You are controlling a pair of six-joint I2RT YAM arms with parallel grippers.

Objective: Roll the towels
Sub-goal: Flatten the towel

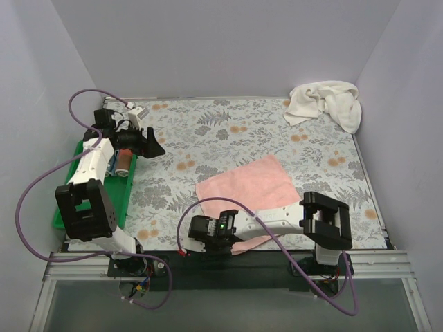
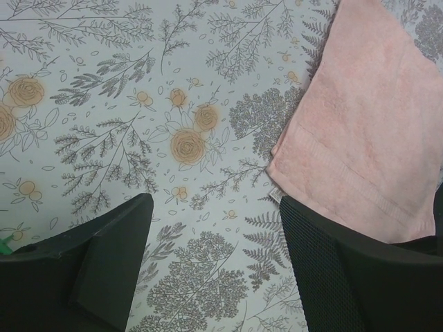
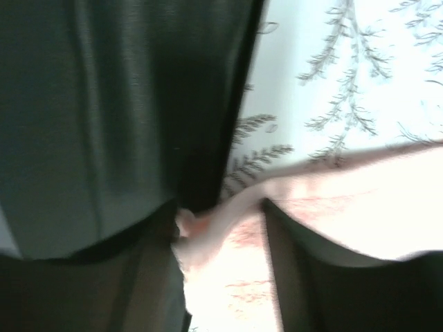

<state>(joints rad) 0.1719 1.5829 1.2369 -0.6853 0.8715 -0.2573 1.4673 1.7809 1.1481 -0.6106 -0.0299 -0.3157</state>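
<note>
The salmon-pink towel lies flat on the floral table cover, near the front; it also shows in the left wrist view. The cream-white towel lies bunched at the back right corner. My right gripper is low at the pink towel's near-left corner. In the blurred right wrist view its jaws stand apart with the pink towel's raised corner between them, touching the left finger. My left gripper is open and empty above the table at the far left, its jaws over bare cover beside the towel's edge.
A green tray holding a small cylindrical object lies along the left edge under the left arm. The dark near edge of the table runs just in front of the right gripper. Grey walls enclose the table.
</note>
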